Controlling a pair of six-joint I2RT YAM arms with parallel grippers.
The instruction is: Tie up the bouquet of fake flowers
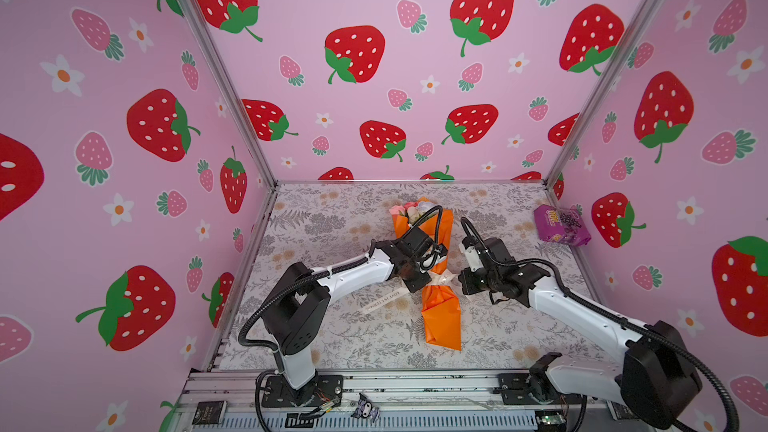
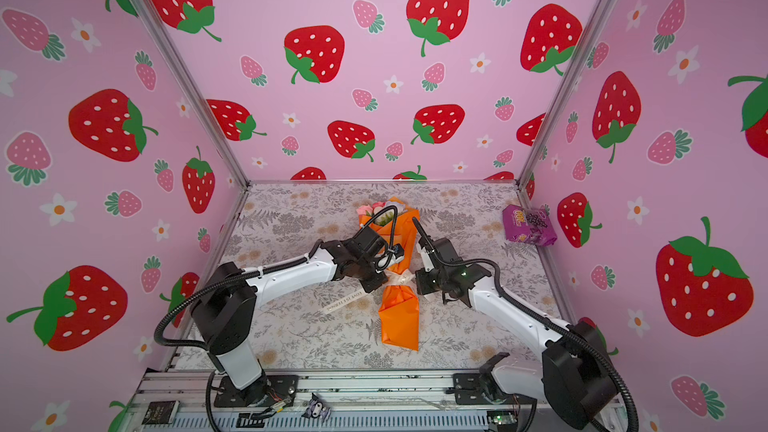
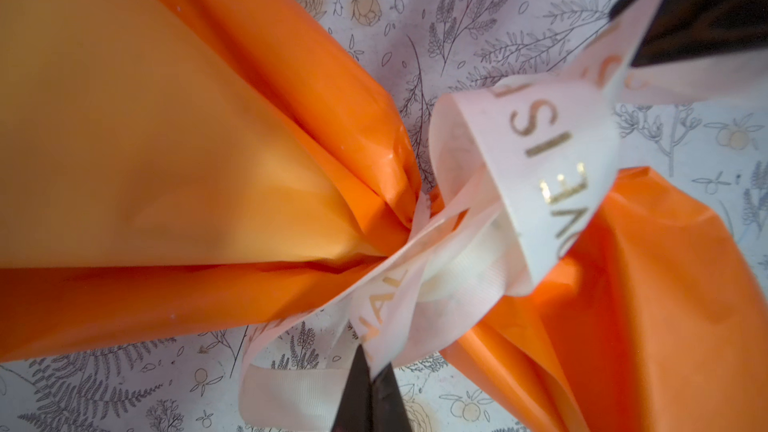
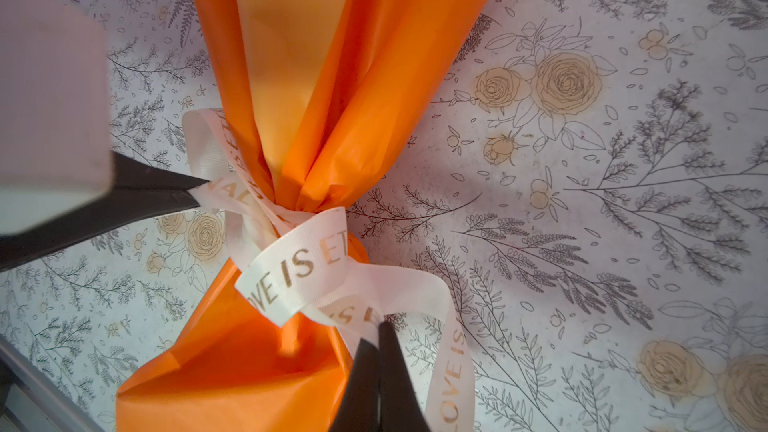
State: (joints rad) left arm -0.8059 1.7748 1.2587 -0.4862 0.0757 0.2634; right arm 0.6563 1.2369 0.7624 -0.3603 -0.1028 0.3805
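We see the bouquet [image 1: 441,317] lying flat in the middle of the table [image 1: 332,338], bloom end away from us, the ribbon [image 4: 299,268] wound round its pinched waist, with the left gripper [image 3: 374,371] clamped fully on a ribbon strand at one side and the right gripper [image 4: 377,338] likewise at the other.

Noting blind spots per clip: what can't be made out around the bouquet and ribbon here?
flower heads: small in both top views, crossed by the left arm's cable; outside both wrist views.
ribbon knot: too small in top views; tightness unclear.
left gripper and right gripper fingertips: hidden under the grippers' own bodies in top views.
purple packet print: too small.
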